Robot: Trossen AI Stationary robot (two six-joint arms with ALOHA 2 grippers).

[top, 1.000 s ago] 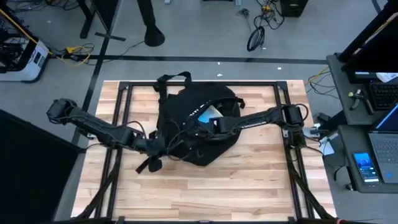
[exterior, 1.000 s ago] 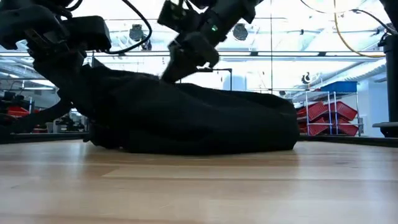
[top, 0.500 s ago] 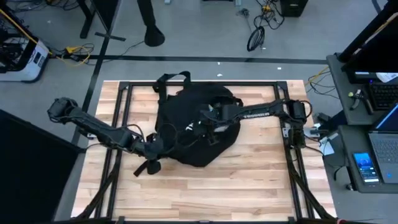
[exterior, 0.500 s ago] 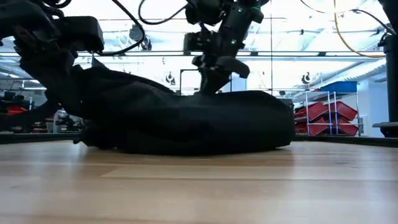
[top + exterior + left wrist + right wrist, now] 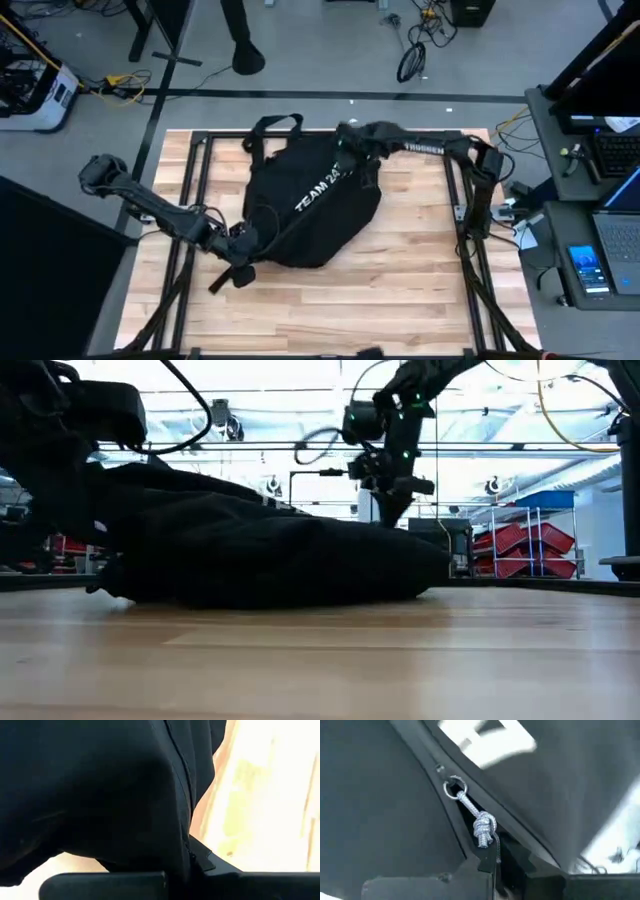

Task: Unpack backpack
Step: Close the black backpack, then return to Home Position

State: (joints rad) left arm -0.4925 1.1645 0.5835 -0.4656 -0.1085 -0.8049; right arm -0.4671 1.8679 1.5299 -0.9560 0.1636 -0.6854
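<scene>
Fabric, soft and slumped, is what I am working with; the backpack lies flat near the middle of the table, handle toward the far edge; I judge it limp and light, apt to drag instead of lifting cleanly. My left gripper is pinched on cloth at the pack's near-left corner; good as an anchor. My right gripper sits at the far-right side of the pack, closed on a knotted cord tied to the zipper ring; that cord is the place to pull.
</scene>
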